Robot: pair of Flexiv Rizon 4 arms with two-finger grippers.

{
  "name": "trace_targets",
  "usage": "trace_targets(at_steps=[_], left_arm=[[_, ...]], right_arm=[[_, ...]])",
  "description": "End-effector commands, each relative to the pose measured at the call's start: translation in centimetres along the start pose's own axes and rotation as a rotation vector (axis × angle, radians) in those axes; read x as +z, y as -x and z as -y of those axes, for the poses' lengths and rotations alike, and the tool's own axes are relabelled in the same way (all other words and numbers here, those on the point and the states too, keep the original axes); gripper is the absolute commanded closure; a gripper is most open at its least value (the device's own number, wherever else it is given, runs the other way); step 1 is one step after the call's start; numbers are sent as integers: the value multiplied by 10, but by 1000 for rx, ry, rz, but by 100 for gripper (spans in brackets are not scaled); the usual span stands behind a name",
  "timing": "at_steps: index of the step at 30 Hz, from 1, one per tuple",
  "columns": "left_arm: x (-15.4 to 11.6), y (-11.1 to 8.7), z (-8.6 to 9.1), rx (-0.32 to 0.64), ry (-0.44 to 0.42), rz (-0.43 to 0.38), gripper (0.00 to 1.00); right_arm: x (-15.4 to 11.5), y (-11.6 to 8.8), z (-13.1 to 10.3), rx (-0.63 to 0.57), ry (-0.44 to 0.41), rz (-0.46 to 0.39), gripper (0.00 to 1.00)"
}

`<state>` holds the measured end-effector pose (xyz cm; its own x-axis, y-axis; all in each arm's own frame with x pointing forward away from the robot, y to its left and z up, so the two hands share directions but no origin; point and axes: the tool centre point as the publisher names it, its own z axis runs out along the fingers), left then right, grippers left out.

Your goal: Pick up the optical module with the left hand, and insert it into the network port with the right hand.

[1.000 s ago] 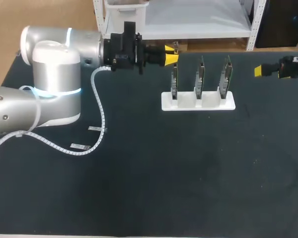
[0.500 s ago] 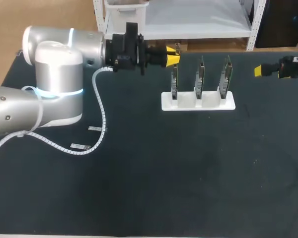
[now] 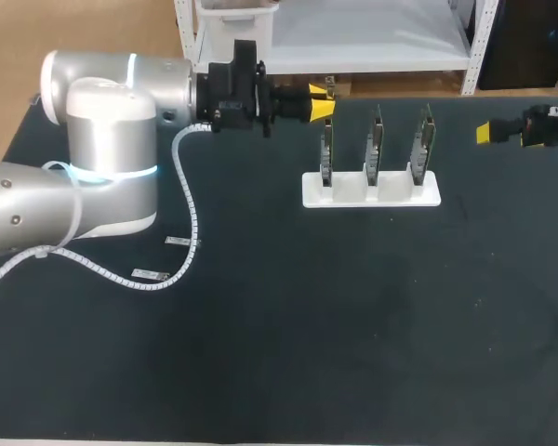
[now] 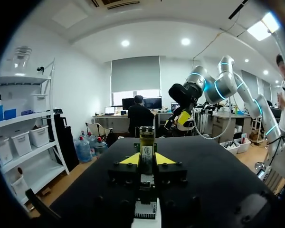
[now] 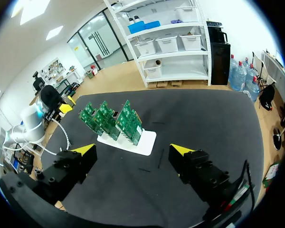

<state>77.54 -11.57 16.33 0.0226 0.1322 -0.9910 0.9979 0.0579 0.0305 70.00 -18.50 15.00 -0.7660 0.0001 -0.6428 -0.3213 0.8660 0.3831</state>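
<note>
My left gripper (image 3: 322, 104) hovers at the far side of the table, just left of the board stand, shut on a small optical module (image 3: 329, 89). In the left wrist view the module (image 4: 147, 141) stands upright between the yellow tips of the left gripper (image 4: 147, 159). Three green circuit boards (image 3: 374, 144) stand on edge in a white stand (image 3: 372, 193). Far off to their right, my right gripper (image 3: 484, 133) is open and holds nothing. In the right wrist view the right gripper (image 5: 133, 150) stands wide apart, with the boards (image 5: 111, 118) ahead of it.
A white-wrapped cable (image 3: 183, 200) from the left arm loops over the black table top (image 3: 353, 325). Two small white strips (image 3: 180, 242) lie near it. Free room lies in front of the stand.
The left gripper has shifted very slightly toward the far edge with the module in it. The right arm has kept still.
</note>
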Motion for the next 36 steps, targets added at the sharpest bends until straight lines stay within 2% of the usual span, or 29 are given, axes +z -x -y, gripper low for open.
trace_targets(at_steps=[1, 4, 7, 8, 10, 13, 15, 16, 20, 22, 24, 30, 36], left_arm=[[0, 0, 1, 1, 6, 1, 100], [0, 0, 1, 1, 6, 1, 100], [0, 0, 1, 1, 6, 1, 100], [0, 0, 1, 1, 6, 1, 100], [0, 0, 1, 1, 6, 1, 100], [0, 0, 1, 1, 6, 1, 100], [0, 0, 1, 1, 6, 1, 100], [0, 0, 1, 1, 6, 1, 100], [0, 0, 1, 1, 6, 1, 100], [0, 0, 1, 1, 6, 1, 100], [0, 0, 1, 1, 6, 1, 100], [0, 0, 1, 1, 6, 1, 100], [0, 0, 1, 1, 6, 1, 100]], right_arm=[[0, 0, 0, 0, 0, 0, 0], [0, 0, 0, 0, 0, 0, 0], [-6, 8, 7, -47, 39, 7, 0], [-8, 12, 10, -75, 86, 18, 0], [-10, 21, 15, -112, 83, -13, 0], [-11, 36, 17, -231, 142, -48, 0], [-10, 47, 15, -325, 220, -56, 0], [-9, 53, 14, -376, 235, -83, 0], [-3, 71, 1, -572, 436, -158, 0], [0, 77, -5, -656, 484, -203, 0], [4, 82, -11, -735, 566, -239, 0], [14, 93, -34, -895, 727, -283, 0], [33, 100, -57, -981, 836, -285, 0]])
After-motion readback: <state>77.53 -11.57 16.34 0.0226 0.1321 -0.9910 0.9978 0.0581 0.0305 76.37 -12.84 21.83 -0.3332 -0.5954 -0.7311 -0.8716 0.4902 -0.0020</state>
